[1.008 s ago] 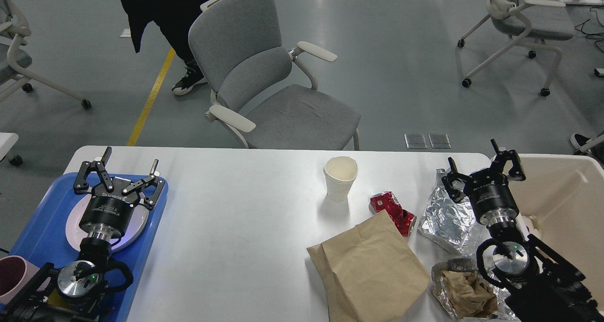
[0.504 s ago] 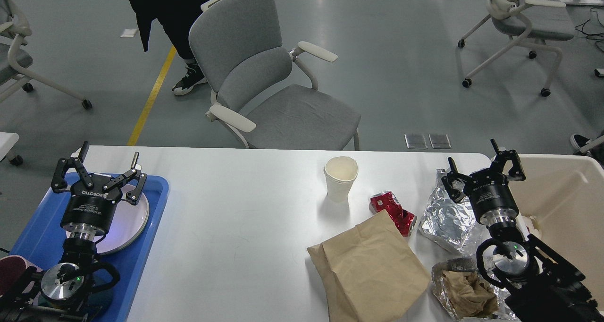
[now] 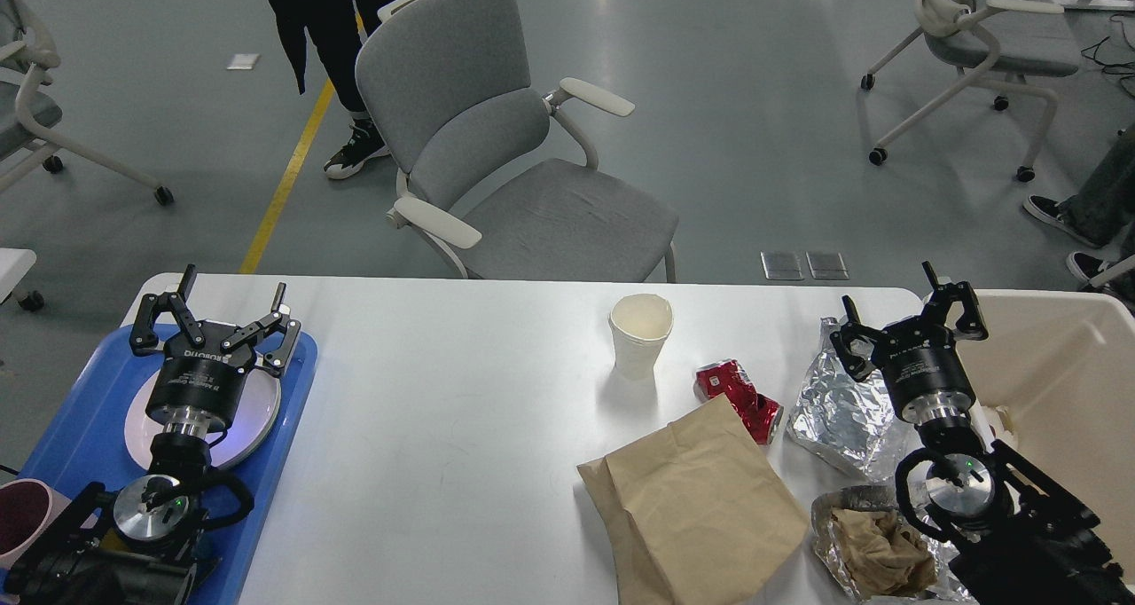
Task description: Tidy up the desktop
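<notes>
A grey chair (image 3: 523, 153) stands at upper centre, a person in black (image 3: 341, 46) behind it at upper left. A second chair (image 3: 984, 46) sits upper right, a yellow floor line (image 3: 288, 179) runs left, and another person's shoes (image 3: 1060, 219) show at right edge.

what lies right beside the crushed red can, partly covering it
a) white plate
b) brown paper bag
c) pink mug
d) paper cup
b: the brown paper bag has its upper corner lying against and over the lower edge of the red can, while the paper cup stands apart to the can's left on the desktop.
</notes>
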`<state>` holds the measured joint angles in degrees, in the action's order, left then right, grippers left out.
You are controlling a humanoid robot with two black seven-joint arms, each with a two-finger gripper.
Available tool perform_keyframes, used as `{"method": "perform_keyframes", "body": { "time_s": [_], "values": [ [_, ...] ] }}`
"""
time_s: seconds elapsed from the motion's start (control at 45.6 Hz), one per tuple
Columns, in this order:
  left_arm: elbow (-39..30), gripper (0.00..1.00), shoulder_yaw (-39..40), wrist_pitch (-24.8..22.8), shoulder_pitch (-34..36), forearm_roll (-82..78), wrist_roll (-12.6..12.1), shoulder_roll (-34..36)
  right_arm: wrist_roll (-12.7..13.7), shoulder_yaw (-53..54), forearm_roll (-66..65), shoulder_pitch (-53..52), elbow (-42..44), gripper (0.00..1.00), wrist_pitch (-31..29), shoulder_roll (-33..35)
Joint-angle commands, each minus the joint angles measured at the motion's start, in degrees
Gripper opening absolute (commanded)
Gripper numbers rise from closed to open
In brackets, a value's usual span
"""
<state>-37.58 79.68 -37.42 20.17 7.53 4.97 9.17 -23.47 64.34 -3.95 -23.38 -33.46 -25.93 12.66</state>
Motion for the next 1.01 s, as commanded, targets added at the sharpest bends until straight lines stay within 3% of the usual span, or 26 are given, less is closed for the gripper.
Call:
{"method": "perform_keyframes", "body": {
  "time_s": [0.0,0.986],
  "values": [
    [1.9,0.96,-0.23,-0.02,1.36,0.02,-0.22,-0.55,0.0,0.0,0.0,0.0,-0.03,1.0,0.0,0.0],
    [1.98,0.96,-0.14,-0.9,1.36,0.02,0.13,-1.96,0.0,0.0,0.0,0.0,-0.03,1.0,-0.09,0.0]
  ]
}}
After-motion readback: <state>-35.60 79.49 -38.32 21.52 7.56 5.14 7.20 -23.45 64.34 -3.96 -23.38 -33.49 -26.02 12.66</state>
